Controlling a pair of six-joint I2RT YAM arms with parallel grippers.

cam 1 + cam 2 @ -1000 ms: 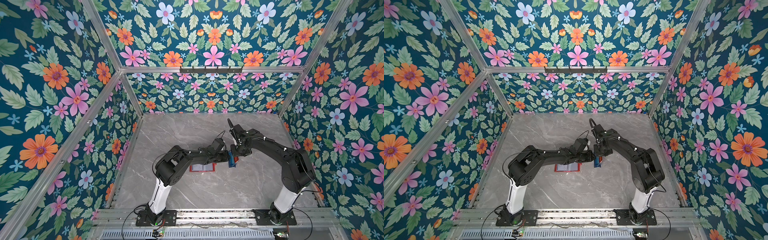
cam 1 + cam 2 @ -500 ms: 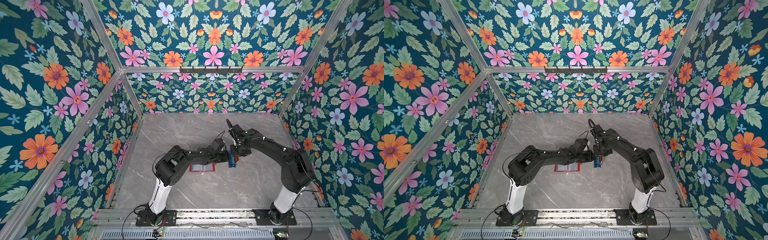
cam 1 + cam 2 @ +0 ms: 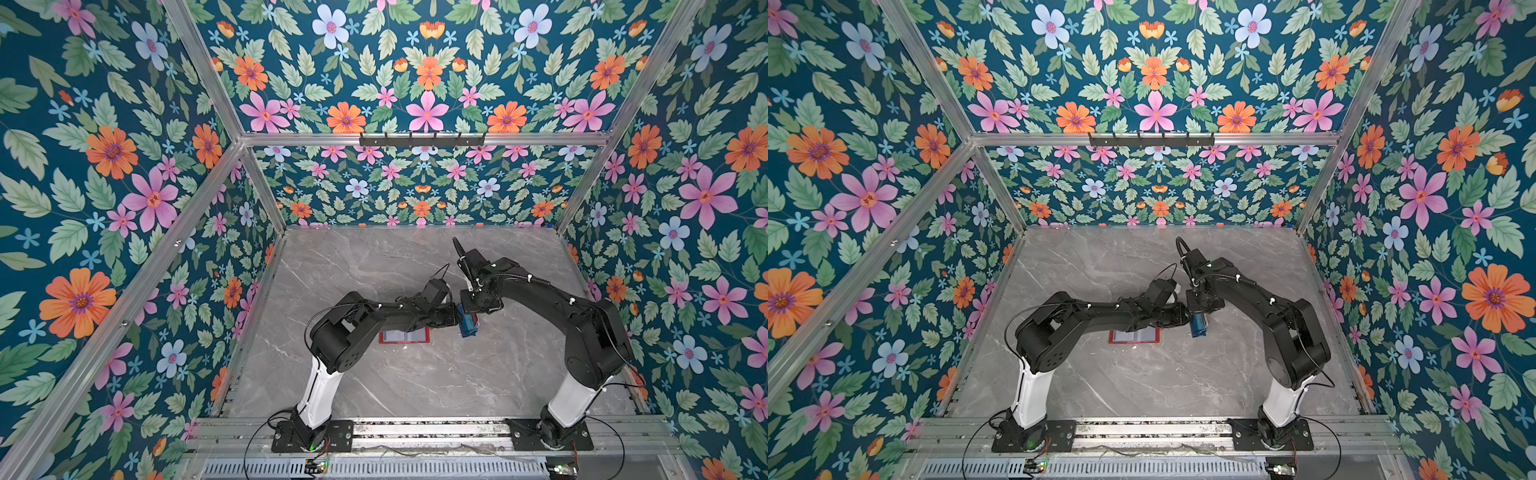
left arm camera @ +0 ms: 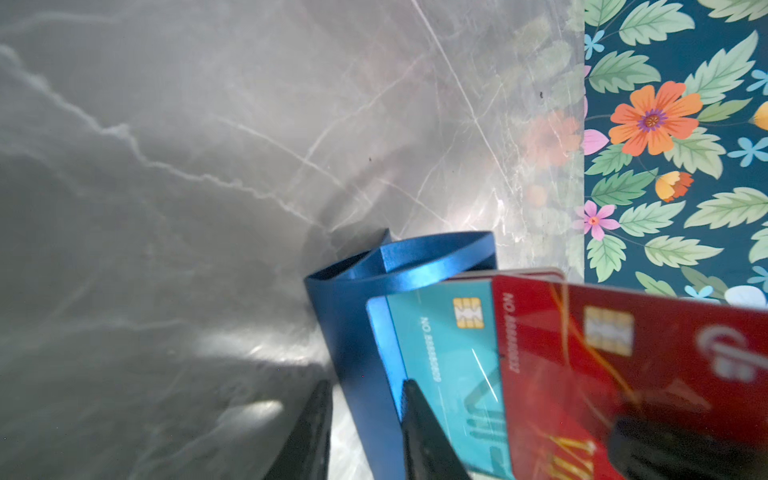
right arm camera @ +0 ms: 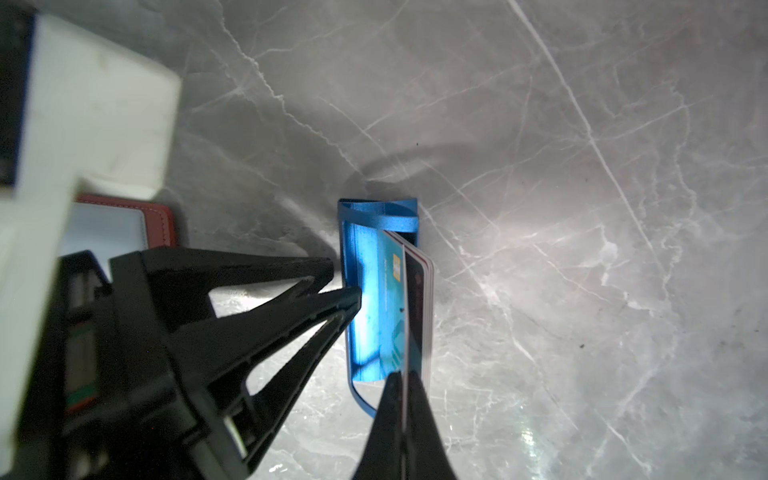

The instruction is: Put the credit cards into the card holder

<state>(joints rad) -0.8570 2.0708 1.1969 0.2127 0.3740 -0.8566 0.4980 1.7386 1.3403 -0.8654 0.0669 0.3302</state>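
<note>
Right fingers: pressed together on the edge of a thin red plastic credit card with a gold chip; card upright, seen edge-on between the tips.
Left fingers: narrow gap, tips at the outer wall of the small blue metal tray, with that wall between them in the left wrist view; gripping it or merely flanking it, cannot tell.
Just beside the right fingers: a teal plastic credit card with a chip, standing in the tray next to the red one; more card edges behind, colours unclear.
Behind the left fingers: the open red leather-look card holder with pale clear sleeves, flat on the grey marble-look bench, near the tray but apart from it.
Step in hand: probably drawing the red card out of the tray; sleeves look empty from above, though small in view.
Next move calls for: lifting the card clear without dragging the teal one or tipping the tray, then carrying it past the left fingers and lining its edge up with a sleeve mouth.
</note>
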